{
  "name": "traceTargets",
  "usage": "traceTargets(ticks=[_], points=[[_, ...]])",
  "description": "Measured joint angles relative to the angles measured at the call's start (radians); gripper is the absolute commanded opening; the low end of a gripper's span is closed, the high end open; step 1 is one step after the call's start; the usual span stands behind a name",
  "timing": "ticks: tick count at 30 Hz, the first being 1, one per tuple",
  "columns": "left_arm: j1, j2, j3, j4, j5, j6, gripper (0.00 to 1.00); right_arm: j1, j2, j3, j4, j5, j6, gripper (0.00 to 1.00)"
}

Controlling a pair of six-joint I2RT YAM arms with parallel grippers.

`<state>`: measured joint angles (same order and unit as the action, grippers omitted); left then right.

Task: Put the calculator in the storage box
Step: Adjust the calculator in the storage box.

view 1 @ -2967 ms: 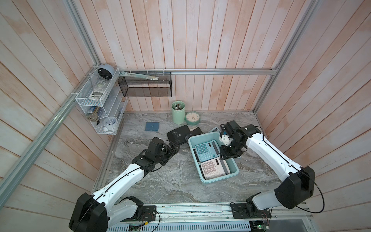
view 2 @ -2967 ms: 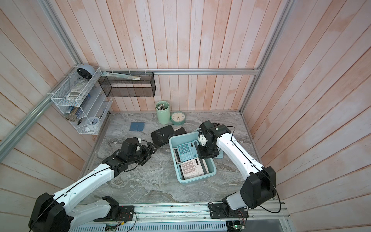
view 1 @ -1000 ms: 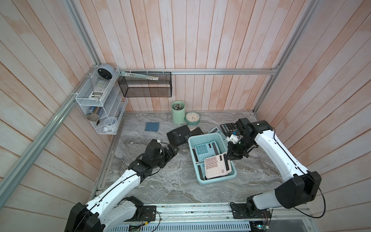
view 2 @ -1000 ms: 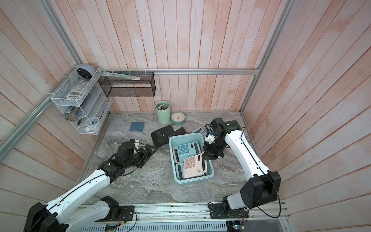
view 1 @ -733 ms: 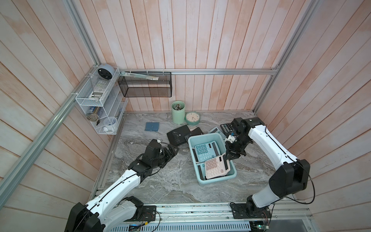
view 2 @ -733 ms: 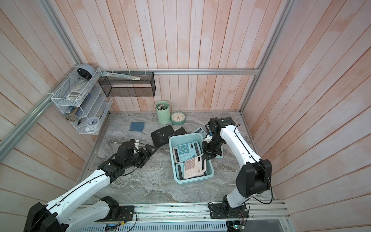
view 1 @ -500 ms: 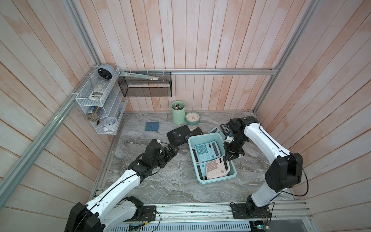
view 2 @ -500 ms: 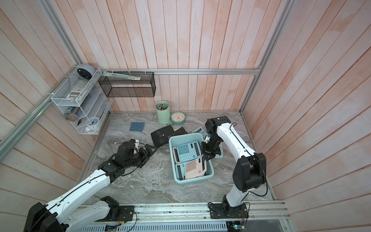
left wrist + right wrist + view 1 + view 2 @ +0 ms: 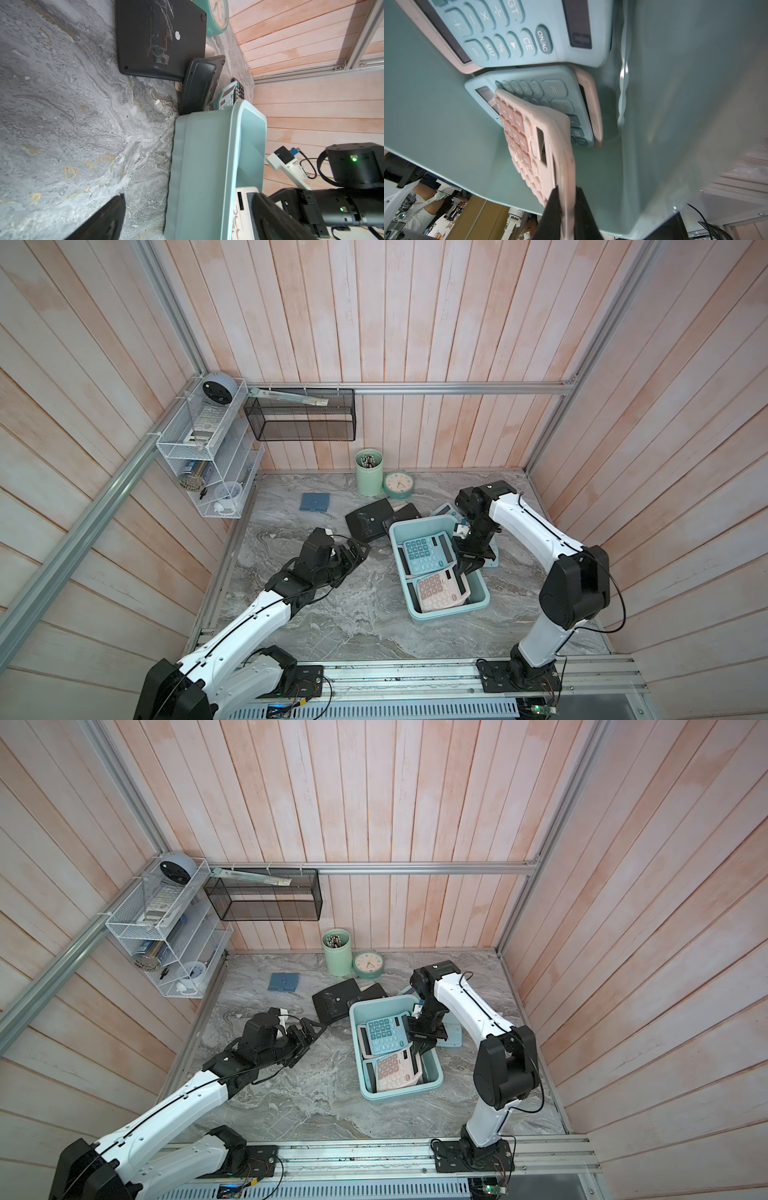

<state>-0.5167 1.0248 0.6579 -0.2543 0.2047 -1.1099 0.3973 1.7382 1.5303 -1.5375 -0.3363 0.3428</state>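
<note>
Right gripper [image 9: 568,207] is clamped on the pink calculator [image 9: 440,591] by its display edge, at the storage box's [image 9: 453,612] right wall. The calculator is already inside, at the end toward the arm bases. Its long axis runs across the box and slopes down to the left wall. Left gripper [image 9: 353,556] has its jaws wide apart, well clear.

The left arm [image 9: 245,620] and right arm [image 9: 524,519] share white links, black joints, thin black cables.
</note>
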Motion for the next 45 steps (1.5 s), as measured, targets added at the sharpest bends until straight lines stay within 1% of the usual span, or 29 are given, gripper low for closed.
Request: traceTargets(ticks=[4, 8, 11, 16, 17, 18, 20, 21, 23, 28, 33, 35, 42, 45], points=[[0.0, 0.002, 0.0, 0.0, 0.0, 0.0, 1.0, 0.01, 0.002, 0.005, 0.0, 0.028, -0.007, 0.01], [-0.001, 0.011, 0.0, -0.002, 0.0, 0.0, 1.0, 0.022, 0.002, 0.014, -0.001, 0.062, -0.013, 0.11], [-0.004, 0.013, 0.0, -0.011, 0.0, 0.001, 1.0, 0.027, 0.001, 0.029, -0.008, 0.091, -0.015, 0.22], [-0.022, 0.019, 0.014, -0.03, -0.004, 0.006, 1.0, 0.032, -0.001, 0.036, -0.011, 0.204, -0.01, 0.35], [-0.027, 0.021, 0.016, -0.031, -0.004, 0.007, 1.0, 0.032, -0.005, 0.036, -0.01, 0.212, -0.01, 0.4], [-0.033, 0.024, 0.02, -0.035, -0.005, 0.007, 1.0, 0.034, -0.01, 0.036, -0.007, 0.22, -0.011, 0.41], [-0.047, 0.032, 0.026, -0.042, -0.009, 0.007, 1.0, 0.035, -0.024, 0.036, -0.004, 0.234, -0.014, 0.42], [-0.055, 0.035, 0.029, -0.047, -0.012, 0.007, 1.0, 0.034, -0.033, 0.036, -0.001, 0.24, -0.014, 0.43], [-0.072, 0.039, 0.037, -0.055, -0.025, 0.007, 1.0, 0.034, -0.054, 0.033, 0.013, 0.252, -0.013, 0.5], [-0.121, 0.045, 0.064, -0.068, -0.056, 0.006, 1.0, 0.01, -0.145, -0.035, 0.103, 0.265, -0.022, 0.52], [-0.174, 0.084, 0.087, -0.067, -0.083, 0.002, 1.0, -0.011, -0.242, -0.137, 0.22, 0.253, -0.034, 0.54], [-0.181, 0.096, 0.087, -0.066, -0.089, -0.001, 1.0, -0.023, -0.267, -0.166, 0.26, 0.248, -0.034, 0.54], [-0.196, 0.105, 0.089, -0.05, -0.104, -0.013, 1.0, -0.122, -0.34, -0.304, 0.419, 0.22, -0.029, 0.57], [-0.2, 0.114, 0.089, -0.019, -0.103, -0.021, 1.0, -0.137, -0.349, -0.354, 0.488, 0.156, -0.034, 0.57]])
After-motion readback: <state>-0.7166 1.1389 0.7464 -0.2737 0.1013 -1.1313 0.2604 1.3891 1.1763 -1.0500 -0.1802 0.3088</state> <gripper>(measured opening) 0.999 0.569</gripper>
